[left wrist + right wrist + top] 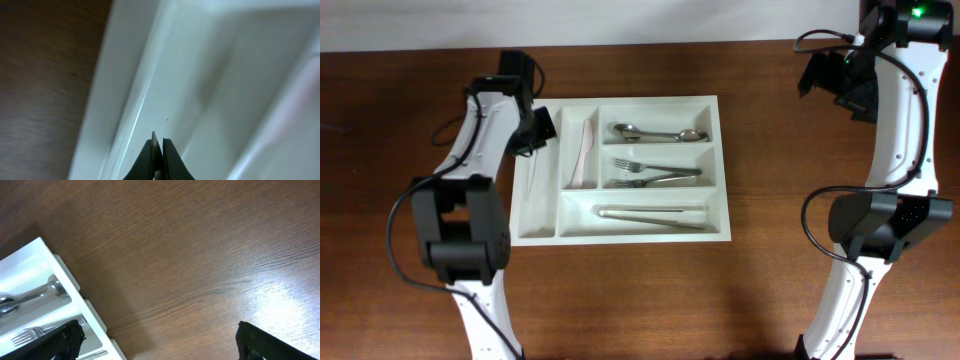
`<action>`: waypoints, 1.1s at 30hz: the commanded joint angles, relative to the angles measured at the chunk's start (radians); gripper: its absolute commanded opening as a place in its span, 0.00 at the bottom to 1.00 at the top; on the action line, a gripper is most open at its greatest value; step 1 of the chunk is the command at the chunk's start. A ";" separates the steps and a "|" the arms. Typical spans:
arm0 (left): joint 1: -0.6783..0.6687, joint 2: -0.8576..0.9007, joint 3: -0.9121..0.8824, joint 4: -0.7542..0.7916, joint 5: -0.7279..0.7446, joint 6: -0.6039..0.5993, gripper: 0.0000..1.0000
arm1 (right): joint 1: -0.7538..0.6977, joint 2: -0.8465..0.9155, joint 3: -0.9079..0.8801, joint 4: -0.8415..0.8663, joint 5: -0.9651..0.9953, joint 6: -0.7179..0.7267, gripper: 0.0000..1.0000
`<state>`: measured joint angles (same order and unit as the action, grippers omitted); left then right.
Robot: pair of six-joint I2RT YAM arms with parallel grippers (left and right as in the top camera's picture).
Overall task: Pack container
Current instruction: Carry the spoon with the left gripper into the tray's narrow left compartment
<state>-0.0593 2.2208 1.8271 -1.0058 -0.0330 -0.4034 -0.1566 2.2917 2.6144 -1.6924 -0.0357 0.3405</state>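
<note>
The container (545, 218), a large white cutlery tray, lies at the table's centre. My left gripper (534, 138) hangs over its leftmost narrow compartment and is shut on a thin metal utensil (154, 140), seen edge-on between the fingers. In the left wrist view the left gripper (158, 142) is just above the white compartment floor (225, 75). My right gripper (160, 345) is open with nothing in it, over bare wood to the right of the container's corner (60, 267). In the overhead view the right gripper (832, 82) is far right at the back.
Inside the tray lie two spoons (660, 133), forks (655, 172), a long metal utensil (653, 215) and a pale plastic knife (584, 155). Dark wooden table (770, 180) surrounds the tray. Both arm bases (470, 250) stand at the front edge.
</note>
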 commanded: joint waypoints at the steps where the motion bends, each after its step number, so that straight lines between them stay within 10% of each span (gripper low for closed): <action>1: -0.014 0.026 0.007 0.003 0.005 -0.030 0.02 | -0.002 -0.012 0.005 -0.002 -0.005 0.009 0.99; 4: -0.025 0.029 0.007 0.007 0.005 -0.030 0.06 | -0.002 -0.012 0.005 -0.002 -0.005 0.008 0.99; 11: -0.032 0.029 0.008 0.007 0.030 -0.030 0.65 | -0.002 -0.012 0.005 -0.002 -0.005 0.009 0.99; 28: -0.022 0.029 0.271 -0.086 0.051 -0.003 0.63 | -0.002 -0.012 0.005 -0.002 -0.005 0.009 0.99; 33: 0.037 0.029 0.409 -0.095 -0.039 -0.004 0.76 | -0.002 -0.012 0.005 -0.002 -0.005 0.008 0.99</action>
<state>-0.0738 2.2433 2.1639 -1.0992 -0.0097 -0.4175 -0.1566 2.2917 2.6144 -1.6924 -0.0357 0.3401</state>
